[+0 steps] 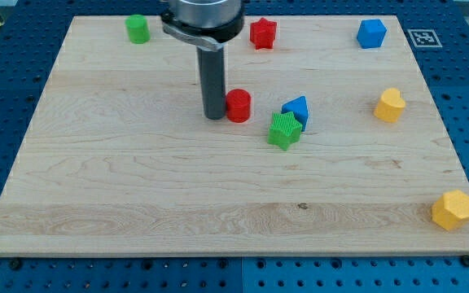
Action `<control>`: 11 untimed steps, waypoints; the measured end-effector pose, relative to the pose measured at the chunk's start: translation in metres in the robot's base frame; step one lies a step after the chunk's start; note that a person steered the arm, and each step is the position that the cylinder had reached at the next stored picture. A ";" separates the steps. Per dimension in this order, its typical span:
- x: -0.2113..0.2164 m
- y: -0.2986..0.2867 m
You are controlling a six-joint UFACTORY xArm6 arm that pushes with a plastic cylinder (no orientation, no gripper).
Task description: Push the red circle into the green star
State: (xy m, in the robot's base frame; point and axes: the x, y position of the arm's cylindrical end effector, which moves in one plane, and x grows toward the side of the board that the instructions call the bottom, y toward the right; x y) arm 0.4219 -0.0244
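My tip [214,116] rests on the board [96,187], touching or all but touching the red circle [238,106] on the side toward the view's left. There is no hand to spread or pinch: the arm ends in 1 plain rod, and it grips nothing.

The red circle sits apart from the green star [284,130], up and toward the view's left of it, with a small strip of bare wood between the 2. A blue block [297,110] touches the star at its upper right, as the view shows it.

I judge the step in hand to be the push itself, begun or about to begin: the tip is behind the circle, and the contact looks made.

The star lies lower in the view than the circle, so a straight shove to the view's right would likely slide the circle past the star's top and into the blue block. The next move calls for a push angled right and downward, which may need the tip set slightly higher on the circle's far side first.
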 end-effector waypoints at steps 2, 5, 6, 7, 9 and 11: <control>-0.001 0.027; -0.079 0.008; -0.079 0.040; -0.072 0.047; -0.051 0.045; -0.035 0.049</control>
